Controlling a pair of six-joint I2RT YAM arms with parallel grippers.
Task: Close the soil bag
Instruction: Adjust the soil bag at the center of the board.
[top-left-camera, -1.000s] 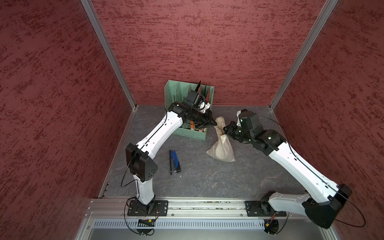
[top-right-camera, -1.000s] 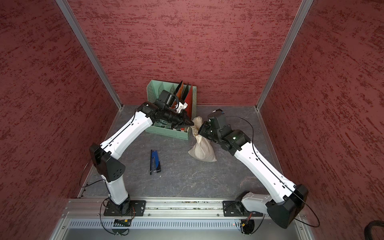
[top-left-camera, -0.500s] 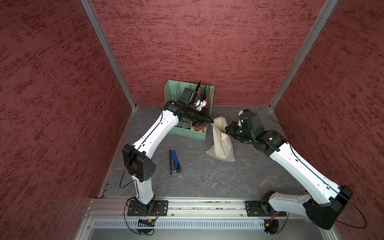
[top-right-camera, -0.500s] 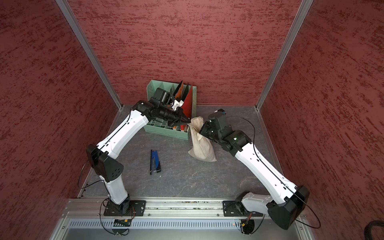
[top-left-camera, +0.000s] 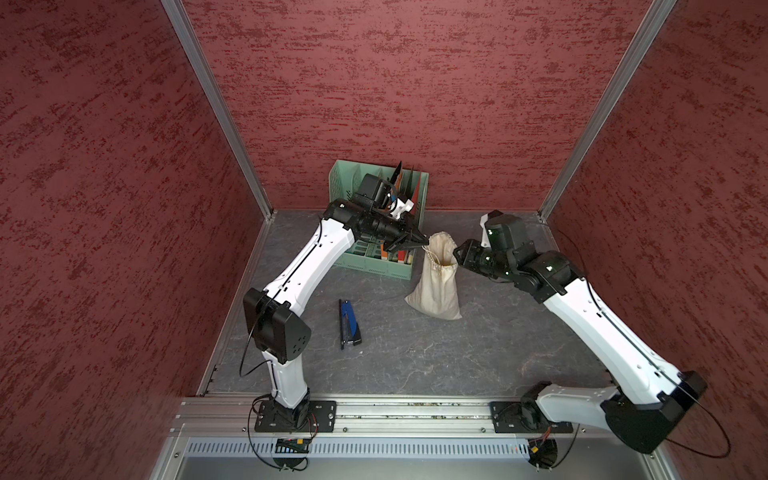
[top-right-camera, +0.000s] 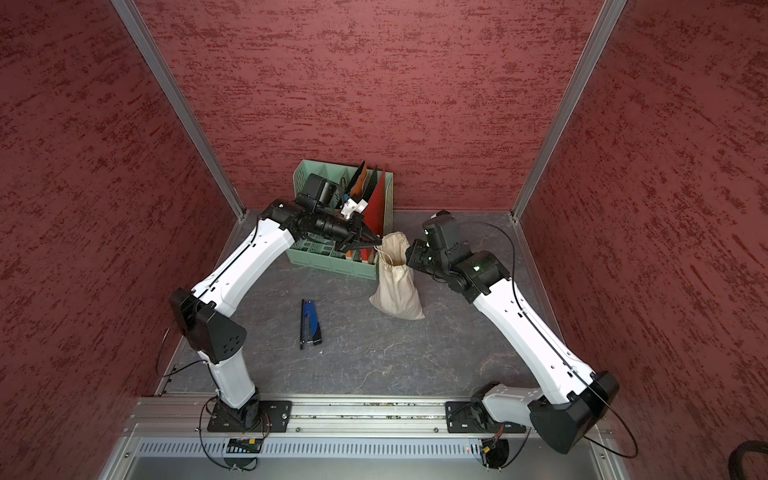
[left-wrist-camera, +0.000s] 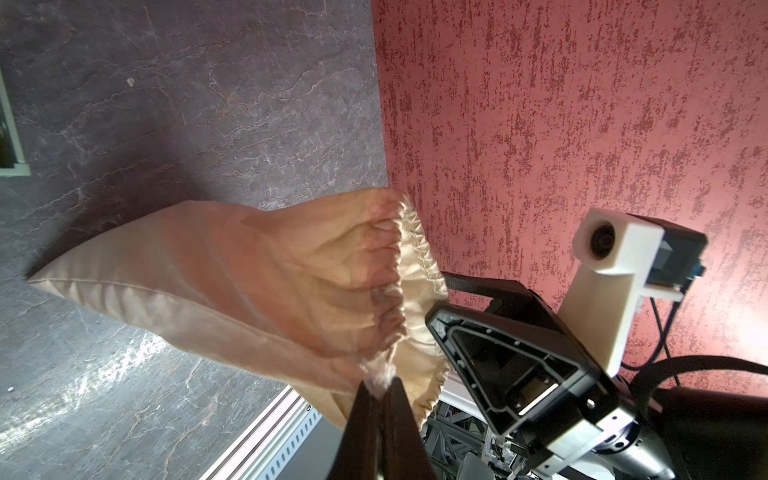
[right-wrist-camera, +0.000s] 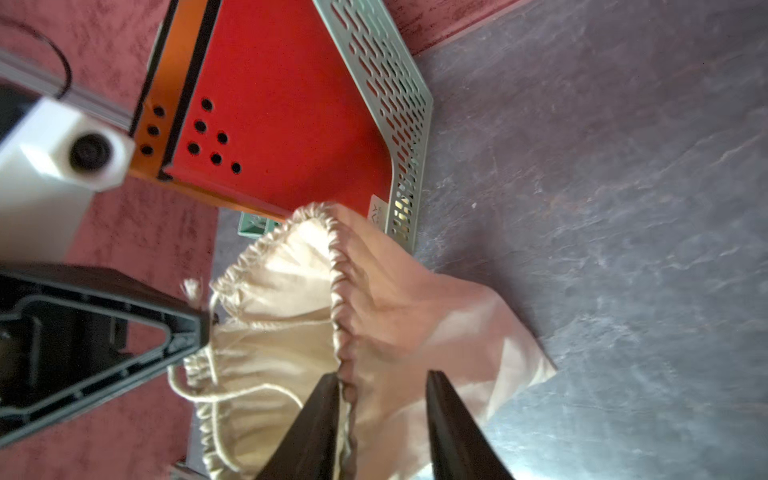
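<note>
Standing upright on the grey table (top-left-camera: 415, 365), the soil bag (top-left-camera: 436, 286) sat just beside the near right corner of the green file organiser (top-left-camera: 345, 183), well apart from the blue stapler (top-left-camera: 348, 324) lying to its near left. Its mouth gaped, only loosely gathered, so the closing looked far from done. The left gripper (left-wrist-camera: 380, 382) was pinched tight on the frayed drawstring cord (right-wrist-camera: 199, 395) at the left side of the mouth, probably so that a pull away from the sack would cinch the neck. The right gripper (right-wrist-camera: 382, 376) faced it from the right side with its jaws apart, one finger against the gathered hem and the other outside over the cloth, clamping nothing; it seemed placed to brace the rim or take a fresh hold. The left arm reached from its near-left base, elbow raised, its forearm crossing over the organiser and its wrist pointing right. The right arm slanted far and leftward from the near-right base, its wrist bent toward the bag.
</note>
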